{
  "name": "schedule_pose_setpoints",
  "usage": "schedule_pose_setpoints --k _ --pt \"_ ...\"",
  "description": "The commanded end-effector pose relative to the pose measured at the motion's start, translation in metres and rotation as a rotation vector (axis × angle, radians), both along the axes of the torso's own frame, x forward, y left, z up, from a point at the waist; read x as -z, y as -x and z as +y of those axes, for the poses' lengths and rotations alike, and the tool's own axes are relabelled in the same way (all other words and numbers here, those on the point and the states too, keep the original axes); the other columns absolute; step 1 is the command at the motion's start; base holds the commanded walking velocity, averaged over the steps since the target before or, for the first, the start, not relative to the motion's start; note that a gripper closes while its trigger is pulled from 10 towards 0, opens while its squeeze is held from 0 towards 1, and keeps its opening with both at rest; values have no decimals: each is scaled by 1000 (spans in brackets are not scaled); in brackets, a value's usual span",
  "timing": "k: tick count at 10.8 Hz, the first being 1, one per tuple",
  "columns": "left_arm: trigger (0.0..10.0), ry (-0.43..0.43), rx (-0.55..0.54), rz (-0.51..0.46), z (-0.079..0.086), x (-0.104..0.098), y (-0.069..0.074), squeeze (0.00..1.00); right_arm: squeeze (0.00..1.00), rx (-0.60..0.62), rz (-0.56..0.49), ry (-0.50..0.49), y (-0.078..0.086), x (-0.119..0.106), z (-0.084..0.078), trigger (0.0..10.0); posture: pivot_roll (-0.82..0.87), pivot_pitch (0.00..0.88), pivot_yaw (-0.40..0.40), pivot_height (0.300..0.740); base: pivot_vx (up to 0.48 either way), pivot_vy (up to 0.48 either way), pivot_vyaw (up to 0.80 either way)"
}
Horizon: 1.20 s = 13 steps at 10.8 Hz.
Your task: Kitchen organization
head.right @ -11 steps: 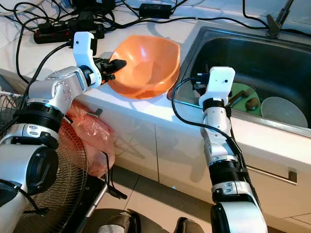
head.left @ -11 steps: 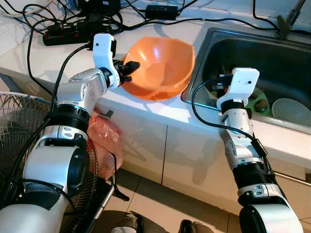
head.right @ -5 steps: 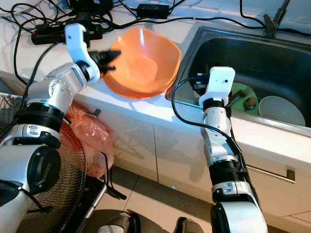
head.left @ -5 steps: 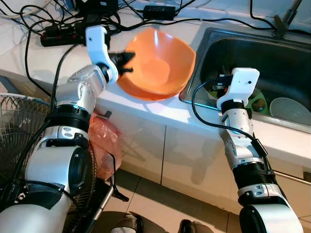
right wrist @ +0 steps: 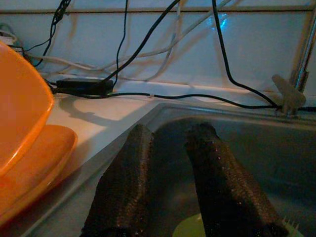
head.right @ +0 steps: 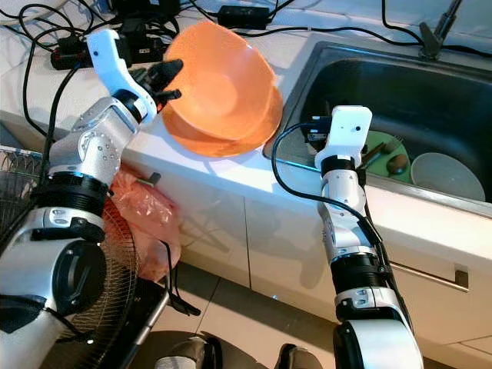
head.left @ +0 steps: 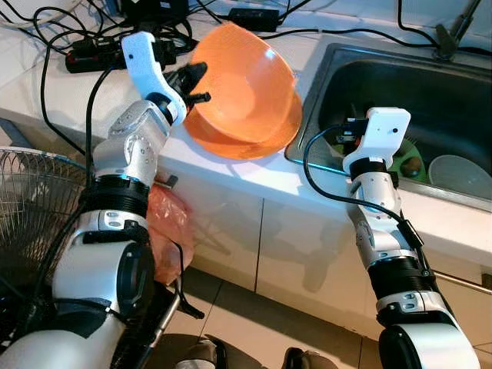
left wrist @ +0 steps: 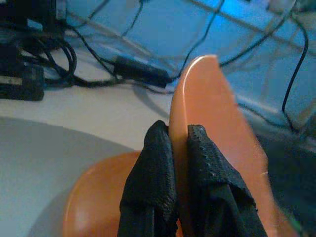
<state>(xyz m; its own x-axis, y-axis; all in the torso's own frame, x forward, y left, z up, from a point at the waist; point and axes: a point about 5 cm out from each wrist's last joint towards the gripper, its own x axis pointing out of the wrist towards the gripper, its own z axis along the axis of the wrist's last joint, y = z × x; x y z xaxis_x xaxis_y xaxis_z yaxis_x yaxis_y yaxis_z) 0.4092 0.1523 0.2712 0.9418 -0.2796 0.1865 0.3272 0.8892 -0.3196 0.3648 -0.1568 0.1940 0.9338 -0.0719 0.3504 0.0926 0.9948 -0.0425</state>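
Observation:
My left gripper (head.left: 192, 81) is shut on the rim of an orange bowl (head.left: 250, 81), holding it lifted and steeply tilted above the white counter (head.left: 69, 92). In the left wrist view both black fingers (left wrist: 153, 163) pinch that rim. A second orange bowl (head.left: 246, 144) sits on the counter directly underneath. My right gripper (right wrist: 170, 163) hovers open over the left edge of the steel sink (head.left: 384, 84), holding nothing. In the sink lie a green plate (head.left: 406, 154) with a fork and a white bowl (head.left: 460, 175).
A black power strip (head.left: 96, 58) and tangled cables (head.left: 254, 17) cover the back of the counter. A fan grille (head.left: 31, 207) stands at the left, and a pink bag (head.left: 169, 223) hangs on the cabinet front. The faucet base (head.left: 450, 34) is behind the sink.
My left gripper rose and turned, tipping the upper orange bowl up off the one beneath it. The right arm has not moved.

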Motion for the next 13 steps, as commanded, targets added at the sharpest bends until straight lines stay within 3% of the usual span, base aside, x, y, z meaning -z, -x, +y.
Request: schedule_pose_setpoints --k 1,5,7,8,9,11,13 --pt "0 38 -32 -71 6 -12 4 0 0 4 -14 -1 -1 -4 0 10000 22 125 70 740 0 0 0" --pt "0 89 -26 -191 4 -28 9 0 0 0 -15 0 -1 -4 1 10000 21 113 68 740 0 0 0" --pt "10000 16 -40 -284 -5 -35 16 0 0 -5 -15 -4 0 -4 2 10000 21 111 68 740 0 0 0" --pt "10000 -7 -35 -316 -10 -36 18 0 0 -10 -17 -39 0 -6 1 10000 18 116 67 740 0 0 0" --pt "10000 -41 -22 -338 -14 -36 20 0 0 -27 -14 -142 -1 -9 -2 10000 19 121 66 740 0 0 0" --pt "10000 -63 -20 -367 -18 -35 23 0 0 -151 6 -454 -3 -13 -1 10000 18 123 66 740 0 0 0" --pt "10000 -65 -15 -389 -19 -38 24 0 0 -222 12 -623 -4 -13 -3 10000 17 123 67 740 0 0 0"
